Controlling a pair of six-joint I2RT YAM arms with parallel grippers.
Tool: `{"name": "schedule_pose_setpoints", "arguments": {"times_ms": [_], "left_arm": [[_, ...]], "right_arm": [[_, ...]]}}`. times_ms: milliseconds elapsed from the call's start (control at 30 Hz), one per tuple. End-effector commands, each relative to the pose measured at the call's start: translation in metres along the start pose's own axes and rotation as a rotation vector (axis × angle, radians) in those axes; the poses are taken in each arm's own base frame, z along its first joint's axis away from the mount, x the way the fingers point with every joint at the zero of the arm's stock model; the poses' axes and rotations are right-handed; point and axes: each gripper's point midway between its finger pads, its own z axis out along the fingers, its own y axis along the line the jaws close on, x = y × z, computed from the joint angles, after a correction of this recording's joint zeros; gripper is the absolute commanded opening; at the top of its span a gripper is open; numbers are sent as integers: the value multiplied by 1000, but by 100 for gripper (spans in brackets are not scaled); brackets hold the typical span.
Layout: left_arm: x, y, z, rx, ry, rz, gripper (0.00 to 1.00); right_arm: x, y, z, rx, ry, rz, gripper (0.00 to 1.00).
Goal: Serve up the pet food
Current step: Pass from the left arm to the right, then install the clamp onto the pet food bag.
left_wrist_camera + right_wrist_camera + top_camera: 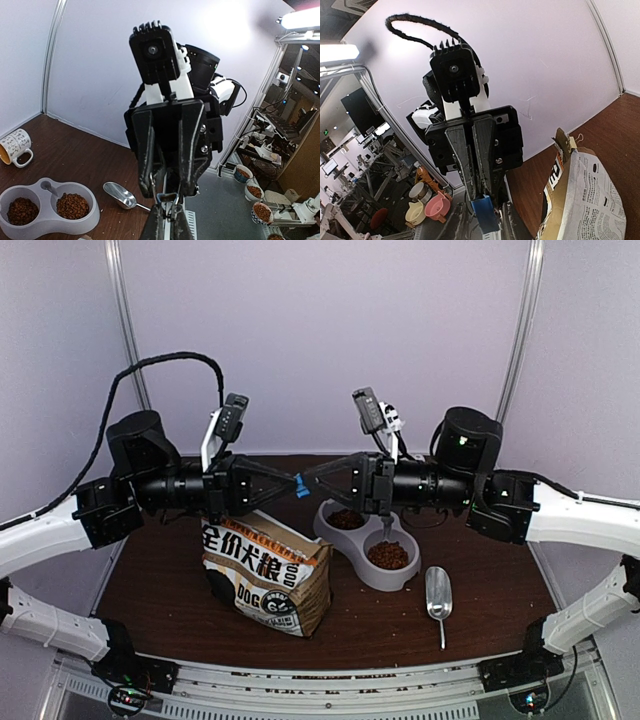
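Dark wood table (480, 610), plain pale walls. DOG bag (265, 575) stands left of grey double bowl (362, 533); pet food (388, 556) in both wells, scoop (438, 592) just right. Left end effector (481, 192) pressed together at blue clip (482, 210); right end effector (170, 187) flanks it, grip unclear. Only left wrist view shows mug (15, 146).
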Motion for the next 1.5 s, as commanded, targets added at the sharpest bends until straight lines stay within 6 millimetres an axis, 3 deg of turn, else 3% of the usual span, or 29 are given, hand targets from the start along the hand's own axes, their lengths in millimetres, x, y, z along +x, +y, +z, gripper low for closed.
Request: {"name": "schedule_pose_setpoints", "arguments": {"times_ms": [0,100,233,400,533,633,867,1200,1467], "left_arm": [[-3,6,-2,-30,-25,2,0],[-2,11,-3,-60,-19,6,1],[-6,30,-20,-215,2,48,46],[-17,75,-85,-510,-5,41,79],[-10,109,-142,-713,5,-19,88],[7,126,-165,-784,48,-56,92],[41,149,-182,-817,113,-142,89],[63,164,-188,-854,165,-155,59],[69,166,-185,-836,176,-159,35]], "right_arm": [[-14,20,-8,-57,-54,-37,16],[-17,21,-10,-49,-65,-43,1],[-16,12,-10,21,-35,-64,0],[-12,-20,-6,233,70,-88,0],[-7,-42,4,343,143,-85,0],[-1,-56,16,395,193,-82,0],[17,-80,53,445,298,-101,0],[36,-100,91,443,373,-101,0],[36,-115,103,486,384,-131,0]]}}
